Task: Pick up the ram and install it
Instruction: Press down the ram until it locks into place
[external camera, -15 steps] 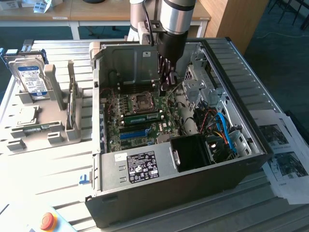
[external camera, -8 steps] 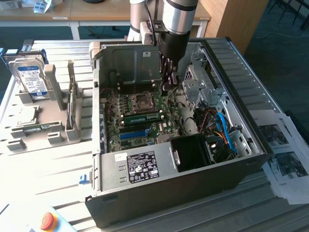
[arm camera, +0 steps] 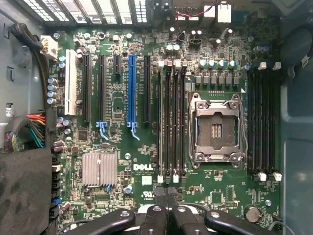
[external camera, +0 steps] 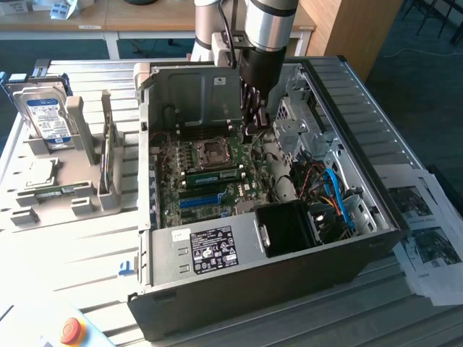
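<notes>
Ram (external camera: 214,176) is sitting on edge in a slot on the motherboard (external camera: 181,163), just on the near side of the CPU socket (external camera: 215,150); it looks seated, which I judge from its level line. Gripper (external camera: 253,130) is hanging shut above the board toward the exterior view's right of the ram, gripping nothing visible. Case (external camera: 239,253) walls are boxing it in; cables (external camera: 333,195) are crowding the exterior view's right. The only open room is upward.
</notes>
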You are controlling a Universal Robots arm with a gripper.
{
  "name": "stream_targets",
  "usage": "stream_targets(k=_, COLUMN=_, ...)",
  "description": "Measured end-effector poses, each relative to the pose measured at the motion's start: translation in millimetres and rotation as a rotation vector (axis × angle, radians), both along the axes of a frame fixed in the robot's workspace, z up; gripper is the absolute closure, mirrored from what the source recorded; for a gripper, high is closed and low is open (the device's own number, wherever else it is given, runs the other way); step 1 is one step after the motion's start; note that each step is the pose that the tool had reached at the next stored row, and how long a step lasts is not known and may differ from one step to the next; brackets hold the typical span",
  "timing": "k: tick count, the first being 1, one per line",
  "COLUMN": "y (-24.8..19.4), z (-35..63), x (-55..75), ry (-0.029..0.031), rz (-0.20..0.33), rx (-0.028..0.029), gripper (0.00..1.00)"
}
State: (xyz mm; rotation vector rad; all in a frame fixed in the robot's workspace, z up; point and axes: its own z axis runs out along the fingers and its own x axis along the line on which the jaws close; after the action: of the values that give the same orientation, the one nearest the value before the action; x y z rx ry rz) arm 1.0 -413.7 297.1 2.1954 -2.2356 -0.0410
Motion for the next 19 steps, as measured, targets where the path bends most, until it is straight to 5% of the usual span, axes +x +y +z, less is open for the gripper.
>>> stream_targets(k=19, y=0.0, z=-15.2, x=0.0, ry=-0.0023, rz=0.000, rx=0.0000, gripper=0.90)
